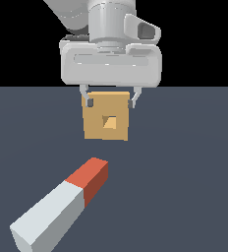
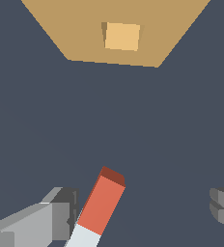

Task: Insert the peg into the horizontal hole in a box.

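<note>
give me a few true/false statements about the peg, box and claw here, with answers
1. The claw is holding the peg. False: it is open and holds nothing; the peg lies on the floor.
2. The peg's red end points toward the box. True.
3. The peg is already in the hole. False: it lies apart from the box.
4. The hole is square and sits mid-face on the box. True.
5. The peg is red along its whole length. False: it is mostly grey-white.
</note>
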Robot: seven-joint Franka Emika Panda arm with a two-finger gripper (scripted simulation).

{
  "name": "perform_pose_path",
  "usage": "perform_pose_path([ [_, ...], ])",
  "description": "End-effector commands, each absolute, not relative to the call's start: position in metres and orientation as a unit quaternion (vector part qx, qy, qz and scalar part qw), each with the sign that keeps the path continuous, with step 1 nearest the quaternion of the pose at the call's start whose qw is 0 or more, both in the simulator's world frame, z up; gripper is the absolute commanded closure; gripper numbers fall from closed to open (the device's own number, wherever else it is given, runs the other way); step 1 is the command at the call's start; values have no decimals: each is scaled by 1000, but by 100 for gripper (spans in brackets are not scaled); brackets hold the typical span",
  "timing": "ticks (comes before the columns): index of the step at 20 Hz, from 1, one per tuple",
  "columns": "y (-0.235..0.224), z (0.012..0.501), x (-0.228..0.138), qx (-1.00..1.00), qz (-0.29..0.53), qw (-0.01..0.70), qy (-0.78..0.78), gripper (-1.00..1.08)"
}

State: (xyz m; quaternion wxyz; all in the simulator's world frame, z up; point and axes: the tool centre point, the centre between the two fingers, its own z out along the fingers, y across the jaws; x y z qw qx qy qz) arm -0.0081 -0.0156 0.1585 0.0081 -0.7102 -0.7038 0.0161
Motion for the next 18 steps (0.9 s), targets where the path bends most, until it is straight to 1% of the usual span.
perform_pose_path([
  [1,-16,159,-8,-710,16,8,-704,-92],
  [5,-22,155,-10,-716,16,8,-697,-92],
  [9,-43,146,-16,-734,14,7,-678,-92],
  [13,-75,130,-28,-763,11,5,-647,-92],
  [18,-125,103,-53,-806,7,2,-592,-92],
])
